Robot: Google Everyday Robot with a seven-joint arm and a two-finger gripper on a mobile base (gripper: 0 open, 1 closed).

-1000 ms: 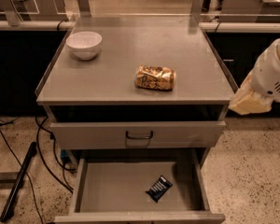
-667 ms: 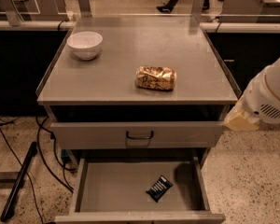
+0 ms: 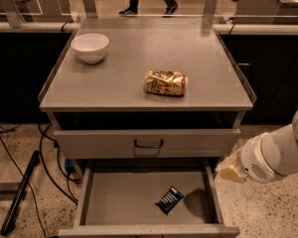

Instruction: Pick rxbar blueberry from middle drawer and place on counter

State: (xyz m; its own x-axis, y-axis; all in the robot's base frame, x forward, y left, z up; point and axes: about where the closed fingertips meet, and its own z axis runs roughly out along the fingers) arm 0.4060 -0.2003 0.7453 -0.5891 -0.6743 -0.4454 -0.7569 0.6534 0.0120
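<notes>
The rxbar blueberry [image 3: 169,200], a small dark bar with white lettering, lies flat on the floor of the open middle drawer [image 3: 119,198], right of centre. My gripper [image 3: 230,168] hangs at the end of the white arm. It is just outside the drawer's right wall, above and to the right of the bar, and apart from it. The counter [image 3: 129,73] is the grey cabinet top above.
A white bowl [image 3: 90,47] stands at the counter's back left and a gold-and-brown can [image 3: 166,82] lies near its middle. The upper drawer front [image 3: 148,143] with its black handle is shut. Cables and a black bar [image 3: 20,192] lie on the floor at left.
The arm has come down and to the left, from beside the counter's right edge to beside the open drawer's right wall. The bar, can and bowl have not moved.
</notes>
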